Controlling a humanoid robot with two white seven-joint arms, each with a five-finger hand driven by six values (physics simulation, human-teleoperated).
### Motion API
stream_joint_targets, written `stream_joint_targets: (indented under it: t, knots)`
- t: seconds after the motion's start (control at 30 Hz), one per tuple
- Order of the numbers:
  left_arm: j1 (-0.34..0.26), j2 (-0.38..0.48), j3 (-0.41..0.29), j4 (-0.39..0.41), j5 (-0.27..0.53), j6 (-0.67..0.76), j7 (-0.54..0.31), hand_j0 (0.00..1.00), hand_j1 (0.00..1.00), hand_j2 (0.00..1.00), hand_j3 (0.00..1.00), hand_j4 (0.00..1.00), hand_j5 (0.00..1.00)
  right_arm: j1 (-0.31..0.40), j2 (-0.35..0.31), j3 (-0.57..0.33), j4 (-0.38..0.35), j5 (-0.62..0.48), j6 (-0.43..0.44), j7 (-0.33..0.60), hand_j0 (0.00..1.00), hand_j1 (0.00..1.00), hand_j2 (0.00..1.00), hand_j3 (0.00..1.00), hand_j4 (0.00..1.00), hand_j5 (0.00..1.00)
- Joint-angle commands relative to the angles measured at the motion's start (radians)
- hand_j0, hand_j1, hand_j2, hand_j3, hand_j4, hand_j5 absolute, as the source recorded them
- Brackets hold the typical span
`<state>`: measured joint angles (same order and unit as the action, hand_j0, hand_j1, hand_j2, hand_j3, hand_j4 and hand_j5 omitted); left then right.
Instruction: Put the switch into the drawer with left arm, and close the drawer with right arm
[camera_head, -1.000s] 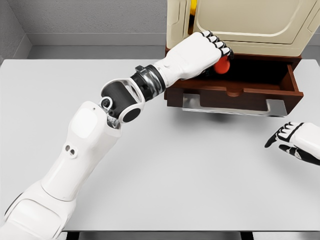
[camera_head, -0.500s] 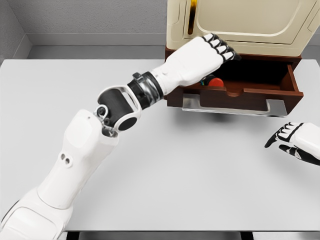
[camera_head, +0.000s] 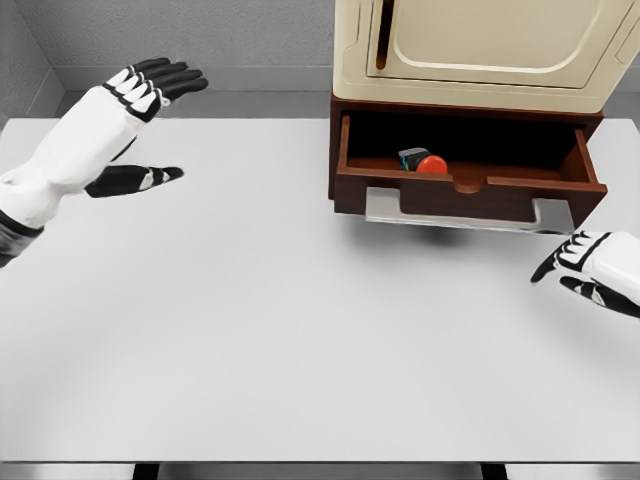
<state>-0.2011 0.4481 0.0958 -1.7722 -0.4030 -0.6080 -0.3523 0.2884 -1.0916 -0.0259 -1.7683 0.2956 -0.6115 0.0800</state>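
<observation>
Head view: switch (camera_head: 424, 162) lies in open drawer (camera_head: 470, 188); right hand (camera_head: 585, 266), fingers loose, sits nearest its front; left hand (camera_head: 125, 115) is empty.

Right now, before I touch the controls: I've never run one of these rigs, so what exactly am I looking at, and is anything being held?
This is a simulator's render, seen from a camera on a humanoid robot's head, looking down at a white table. The two white shapes with black fingers are the robot's own five-finger hands. The left hand is raised at the upper left, fingers spread, holding nothing. The right hand shows at the right edge just in front of the drawer, fingers relaxed, also empty. At the table's far side stands a cream cabinet with a brown wooden drawer pulled open under it. Inside the drawer lies the switch, a small dark block with a red button. So the switch is already in, and the drawer is not yet closed.
</observation>
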Motion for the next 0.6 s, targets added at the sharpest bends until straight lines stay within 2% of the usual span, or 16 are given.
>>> stream_joint_targets:
  t: [0.0, 0.03, 0.1, 0.17, 0.23, 0.33, 0.37, 0.5, 0.57]
  knots:
    - [0.011, 0.041, 0.151, 0.046, 0.064, -0.003, -0.005, 1.0, 1.0, 1.0, 1.0, 1.0, 1.0, 0.0, -0.001, 0.0, 0.0, -0.009, 0.001, -0.002, 0.55, 0.55, 0.55, 0.55, 0.55, 0.55]
    - [0.066, 0.089, 0.151, 0.071, 0.04, -0.003, -0.007, 1.0, 1.0, 1.0, 1.0, 1.0, 1.0, -0.003, -0.001, 0.0, 0.0, -0.01, 0.001, 0.0, 0.54, 0.54, 0.54, 0.54, 0.54, 0.54]
    - [0.155, 0.109, 0.154, 0.1, -0.039, -0.003, -0.007, 1.0, 1.0, 1.0, 1.0, 1.0, 1.0, -0.008, -0.001, 0.001, 0.0, -0.009, 0.001, 0.0, 0.54, 0.54, 0.54, 0.54, 0.54, 0.54]
    - [0.158, 0.119, 0.157, 0.171, -0.05, -0.003, -0.01, 1.0, 1.0, 1.0, 1.0, 1.0, 1.0, -0.009, -0.001, 0.001, 0.0, -0.01, 0.001, 0.001, 0.54, 0.54, 0.54, 0.54, 0.54, 0.54]
    - [0.178, 0.13, 0.191, 0.163, -0.042, -0.003, -0.083, 1.0, 1.0, 1.0, 1.0, 1.0, 1.0, -0.02, 0.003, 0.004, 0.0, -0.01, 0.001, 0.001, 0.54, 0.54, 0.54, 0.54, 0.54, 0.54]
    - [0.18, 0.127, 0.193, 0.136, -0.042, -0.003, -0.103, 1.0, 1.0, 1.0, 1.0, 1.0, 1.0, -0.021, 0.004, 0.004, 0.0, -0.009, 0.001, 0.003, 0.54, 0.54, 0.54, 0.54, 0.54, 0.54]
    - [0.184, 0.126, 0.191, 0.1, -0.046, -0.003, -0.103, 1.0, 1.0, 1.0, 1.0, 1.0, 1.0, -0.029, 0.006, 0.004, 0.0, -0.009, 0.001, 0.003, 0.54, 0.54, 0.54, 0.54, 0.54, 0.54]
    - [0.183, 0.121, 0.19, 0.04, -0.048, -0.003, -0.119, 1.0, 1.0, 1.0, 1.0, 1.0, 1.0, -0.075, 0.026, 0.032, 0.0, -0.009, 0.001, 0.003, 0.52, 0.52, 0.52, 0.52, 0.52, 0.52]
    - [0.184, 0.089, 0.19, 0.03, -0.043, -0.003, -0.123, 1.0, 1.0, 1.0, 1.0, 1.0, 1.0, -0.11, 0.038, 0.061, 0.0, -0.01, 0.001, 0.003, 0.52, 0.52, 0.52, 0.52, 0.52, 0.52]
